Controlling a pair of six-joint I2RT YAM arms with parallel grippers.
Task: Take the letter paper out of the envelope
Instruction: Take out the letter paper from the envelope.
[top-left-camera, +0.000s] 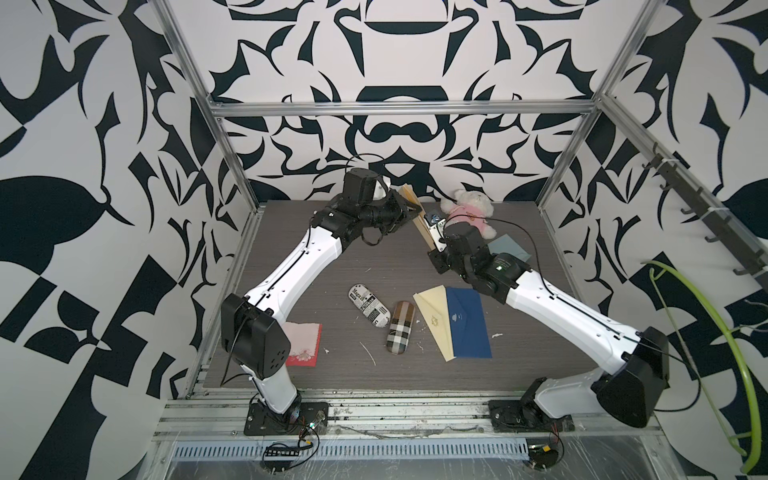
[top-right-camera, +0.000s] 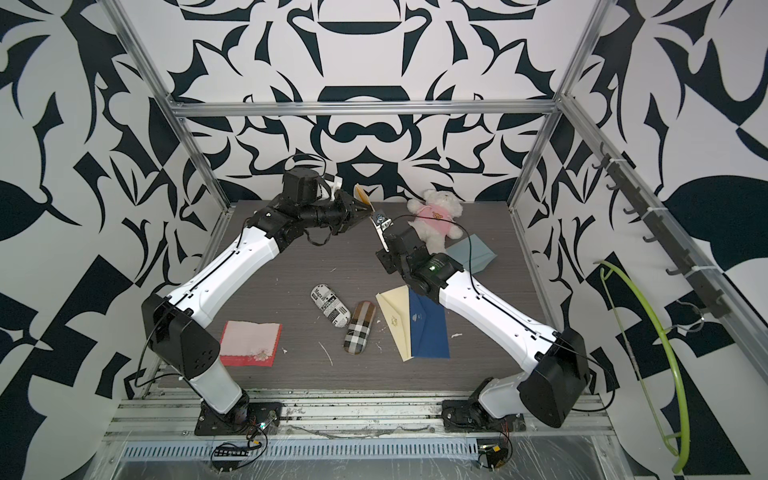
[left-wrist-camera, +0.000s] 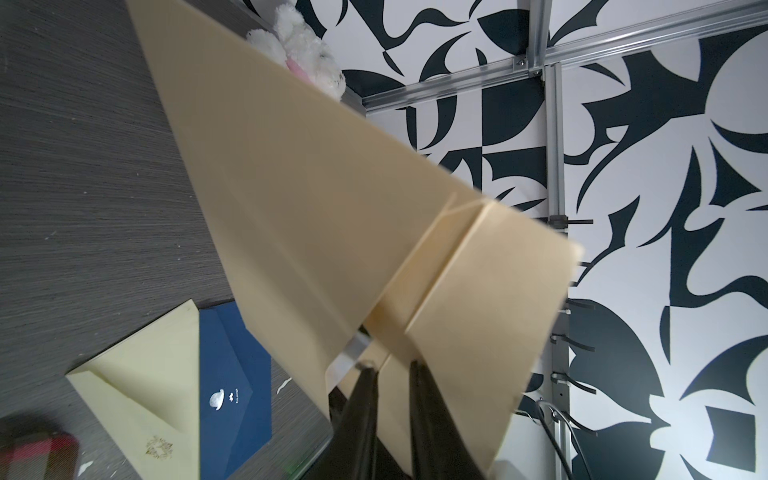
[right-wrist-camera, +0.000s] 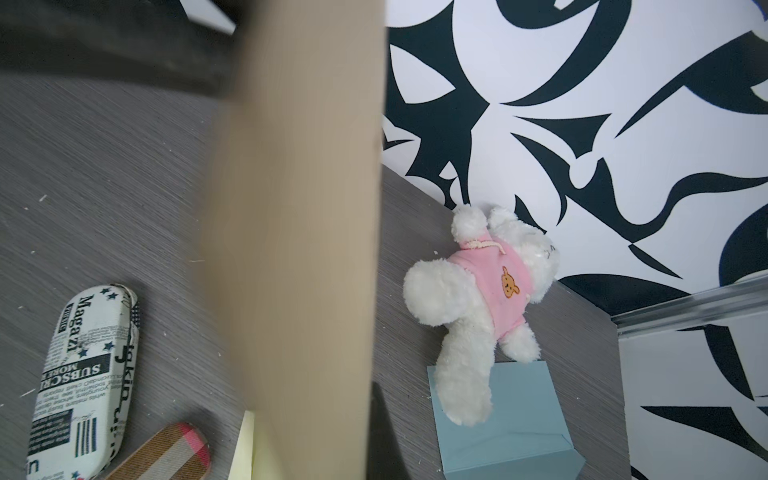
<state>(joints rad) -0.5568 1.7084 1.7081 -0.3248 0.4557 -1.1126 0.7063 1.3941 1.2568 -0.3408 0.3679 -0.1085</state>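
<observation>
A tan envelope (top-left-camera: 419, 226) is held up off the table at the back, between both arms; it fills the left wrist view (left-wrist-camera: 282, 199) and the right wrist view (right-wrist-camera: 299, 249). Its flap (left-wrist-camera: 494, 307) is folded open. A paler sheet, the letter paper (left-wrist-camera: 399, 316), shows in the mouth. My left gripper (left-wrist-camera: 395, 374) has its dark fingers (left-wrist-camera: 365, 399) closed down on that sheet, just a narrow gap between them. My right gripper (top-left-camera: 430, 237) is shut on the envelope's lower end, and only one of its fingers (right-wrist-camera: 382, 436) shows beside the paper.
On the table lie a cream envelope (top-left-camera: 432, 322) overlapped by a dark blue one (top-left-camera: 467, 324), two glasses cases (top-left-camera: 368, 307) (top-left-camera: 400, 326), a pink cloth (top-left-camera: 303, 343), a teddy bear (top-left-camera: 467, 210) and a light blue envelope (top-left-camera: 509, 245). Aluminium frame posts (top-left-camera: 232, 158) stand at the back corners.
</observation>
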